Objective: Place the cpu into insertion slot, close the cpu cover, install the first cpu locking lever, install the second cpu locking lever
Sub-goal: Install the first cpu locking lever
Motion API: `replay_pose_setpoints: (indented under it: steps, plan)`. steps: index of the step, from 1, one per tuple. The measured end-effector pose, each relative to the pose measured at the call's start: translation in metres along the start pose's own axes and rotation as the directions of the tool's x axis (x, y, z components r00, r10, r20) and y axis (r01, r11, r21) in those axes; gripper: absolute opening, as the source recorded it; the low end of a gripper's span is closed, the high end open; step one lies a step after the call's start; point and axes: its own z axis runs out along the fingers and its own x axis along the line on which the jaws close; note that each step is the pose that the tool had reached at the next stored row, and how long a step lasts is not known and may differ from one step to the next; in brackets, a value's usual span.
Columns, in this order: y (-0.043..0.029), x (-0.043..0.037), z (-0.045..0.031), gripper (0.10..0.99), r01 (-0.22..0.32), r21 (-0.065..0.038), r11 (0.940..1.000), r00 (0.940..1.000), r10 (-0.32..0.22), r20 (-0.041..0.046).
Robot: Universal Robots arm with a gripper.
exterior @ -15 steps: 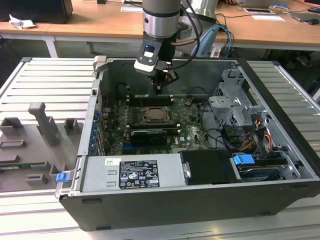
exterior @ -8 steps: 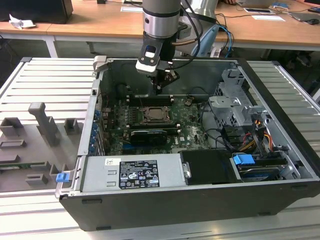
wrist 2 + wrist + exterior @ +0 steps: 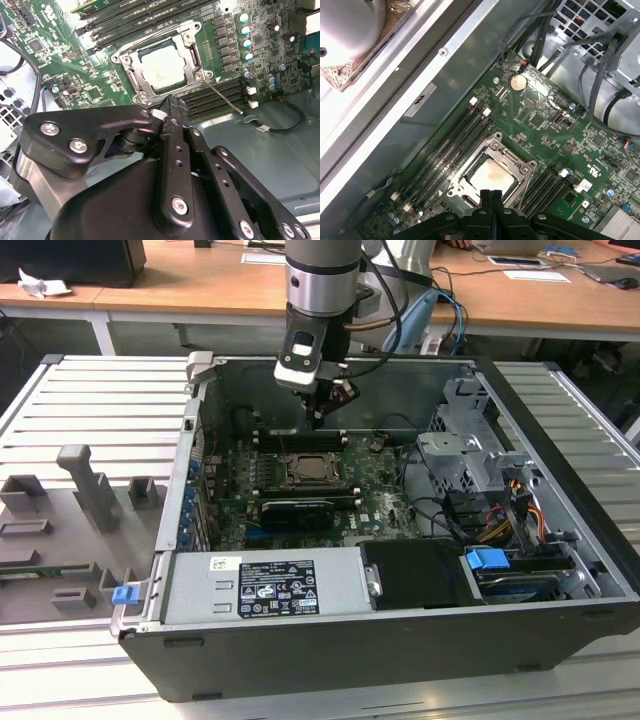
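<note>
The cpu (image 3: 489,176) lies framed by the cpu cover (image 3: 524,169), near the closed fingers (image 3: 486,200).

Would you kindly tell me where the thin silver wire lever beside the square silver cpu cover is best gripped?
Probably at its hooked free end, from above, jaws straddling the thin silver wire lever: the rod is slim and angles away from the square silver cpu cover over the black memory slots.

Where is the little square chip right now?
In the first wrist view, the cpu lies framed by the cpu cover on the green board, between long black slots, right by the gripper.
</note>
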Motion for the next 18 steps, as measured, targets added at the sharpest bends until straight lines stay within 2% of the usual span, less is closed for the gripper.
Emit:
replay_pose_setpoints:
  steps: [3,5,9,12,13,14,16,18]
  plan:
    - [0.0000,0.0000,0.0000,0.106,0.013,0.000,0.9999,0.9999,-0.013,-0.0008]
    - [0.0000,0.0000,0.0000,0.106,0.061,0.001,0.9982,0.9981,-0.061,-0.0035]
    - [0.0000,0.0000,0.0000,0.106,0.161,0.004,0.9870,0.9869,-0.161,-0.0095]
    - [0.0000,0.0000,-0.0001,0.106,0.236,0.005,0.9717,0.9717,-0.236,-0.0142]
    - [0.0000,0.0000,-0.0001,0.106,0.264,0.005,0.9644,0.9643,-0.264,-0.0160]
    - [0.0000,0.0000,0.0000,0.106,0.317,0.005,0.9483,0.9481,-0.317,-0.0195]
    - [0.0000,0.0000,0.0000,0.106,0.354,0.006,0.9351,0.9349,-0.354,-0.0220]
    - [0.0000,0.0000,0.0000,0.106,0.396,0.006,0.9182,0.9180,-0.396,-0.0248]
